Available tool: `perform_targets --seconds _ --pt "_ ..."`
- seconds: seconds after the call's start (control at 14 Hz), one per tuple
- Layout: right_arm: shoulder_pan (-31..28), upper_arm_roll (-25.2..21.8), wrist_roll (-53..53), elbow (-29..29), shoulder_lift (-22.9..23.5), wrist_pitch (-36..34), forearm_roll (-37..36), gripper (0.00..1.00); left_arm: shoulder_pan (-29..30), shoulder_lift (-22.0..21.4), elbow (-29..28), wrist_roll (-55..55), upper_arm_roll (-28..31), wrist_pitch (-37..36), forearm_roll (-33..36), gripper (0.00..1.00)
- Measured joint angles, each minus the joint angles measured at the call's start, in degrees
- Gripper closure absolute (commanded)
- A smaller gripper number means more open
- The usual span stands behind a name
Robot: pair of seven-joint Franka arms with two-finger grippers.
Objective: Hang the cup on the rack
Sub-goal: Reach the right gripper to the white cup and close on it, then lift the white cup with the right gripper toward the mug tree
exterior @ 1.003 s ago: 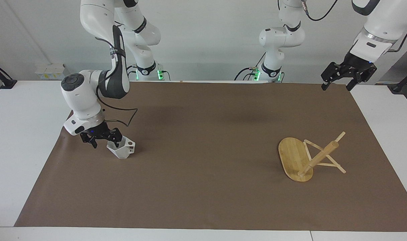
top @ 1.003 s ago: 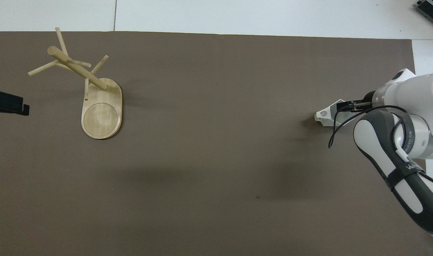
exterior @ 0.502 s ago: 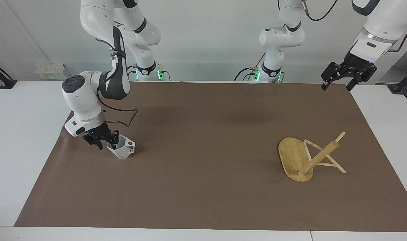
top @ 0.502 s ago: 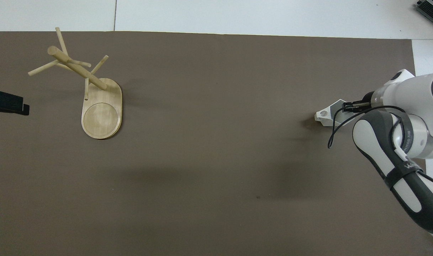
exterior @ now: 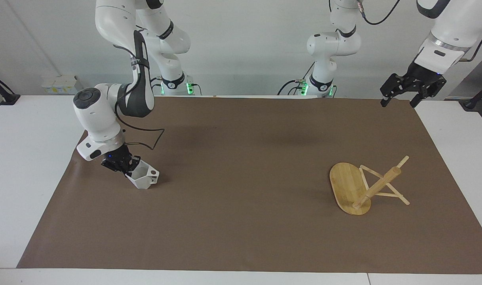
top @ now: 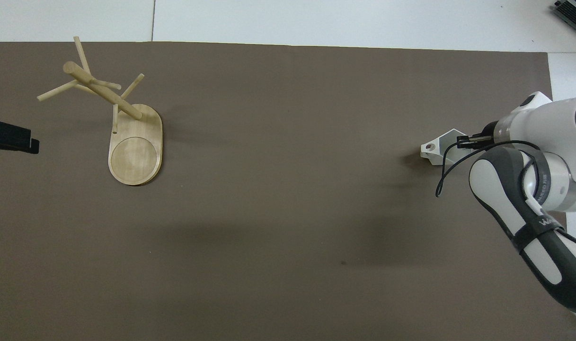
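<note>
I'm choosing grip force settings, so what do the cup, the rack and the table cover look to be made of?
The cup: hard, matte white, with flat facets and sharp edges; plastic or glazed ceramic, hard to say which. The rack: light wood, probably bamboo, with fine grain lines on its oval base and a smooth, unpainted finish. The table cover: thin brown sheet, matte, like paper or card, lying flat.

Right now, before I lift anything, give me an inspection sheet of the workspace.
Surface: brown mat over a white table.
Cup: white cup, tilted on the mat at the right arm's end, handle hole facing up.
Rack: bamboo rack at the left arm's end, post and pegs free.
Clutter: nothing seen.
Right tool: shut on the cup's rim.
Left tool: open, waiting above the mat's left edge.
Cables: black cable looping off the right wrist, above the mat.
Surroundings: white wall; green lights at both arm bases.
</note>
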Motion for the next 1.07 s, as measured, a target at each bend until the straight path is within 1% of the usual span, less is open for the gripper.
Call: perform_targets --seconds 0.29,0.5,0.79,0.93,1.07 --pt "0.0 0.0 0.0 0.2 0.0 -0.9 0.0 1.00 0.0 0.0 0.0 0.0 0.0 0.0 0.0 0.00" --pt "0.0 0.0 0.0 0.9 0.0 -3.8 0.0 1.00 0.0 0.0 0.0 0.0 0.0 0.0 0.0 0.00" --pt "0.0 -0.1 0.0 5.0 0.0 -11.8 0.0 1.00 0.0 0.0 0.0 0.0 0.0 0.0 0.0 0.00" --pt "0.0 -0.1 0.0 8.4 -0.1 -16.6 0.0 1.00 0.0 0.0 0.0 0.0 0.0 0.0 0.0 0.00" --pt "0.0 -0.1 0.0 12.9 -0.2 -22.9 2.5 1.00 0.0 0.0 0.0 0.0 0.0 0.0 0.0 0.00"
